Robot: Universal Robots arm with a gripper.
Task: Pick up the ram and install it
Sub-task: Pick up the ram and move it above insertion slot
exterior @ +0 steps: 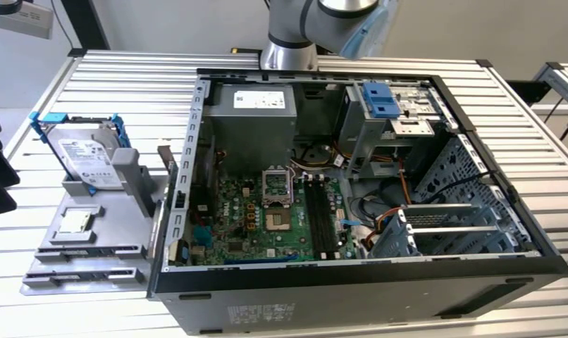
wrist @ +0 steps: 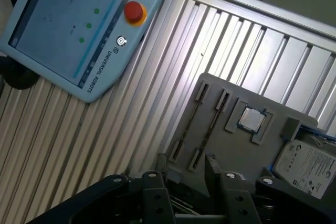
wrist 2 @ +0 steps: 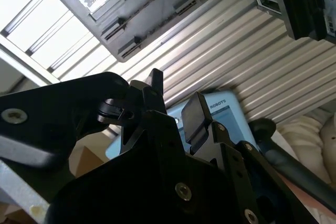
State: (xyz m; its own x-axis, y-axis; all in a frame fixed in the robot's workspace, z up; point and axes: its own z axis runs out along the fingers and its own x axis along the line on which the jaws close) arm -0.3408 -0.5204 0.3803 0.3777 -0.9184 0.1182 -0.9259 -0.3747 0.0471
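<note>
Over the slatted table (wrist: 131,103) | fingers (wrist 2: 195,113) apart, empty | grey tray (wrist: 236,150) near

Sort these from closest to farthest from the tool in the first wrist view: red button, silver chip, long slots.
1. Long slots, right by the tool.
2. Silver chip, further along the tray.
3. Red button, on the blue pendant.

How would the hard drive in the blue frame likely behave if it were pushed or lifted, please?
The hard drive looks like a rigid metal box, so probably stiff and heavy for its size. It stands on edge, leaning in the grey stand, so a sideways push might tip it. Its smooth face could be slippery.
</note>
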